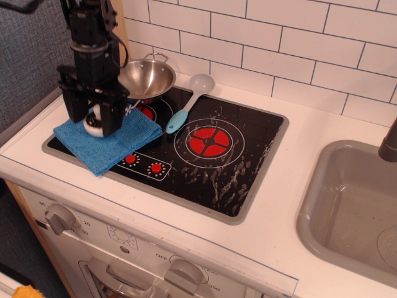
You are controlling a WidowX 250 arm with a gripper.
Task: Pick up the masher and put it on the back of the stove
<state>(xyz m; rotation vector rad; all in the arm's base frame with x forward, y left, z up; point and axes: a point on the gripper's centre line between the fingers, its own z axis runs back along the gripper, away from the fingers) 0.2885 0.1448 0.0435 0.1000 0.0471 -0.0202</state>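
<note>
Observation.image showed my gripper (93,118) set over the masher (93,127), its two black fingers straddling the white piece on either side. Whether they pinched it or stood just clear, I could not tell. The masher sat on the blue cloth (127,139) at the near left corner of the stove (248,155). I judged this stance suited a lift by the knob. A steel bowl (147,77) occupied the far left.
</note>
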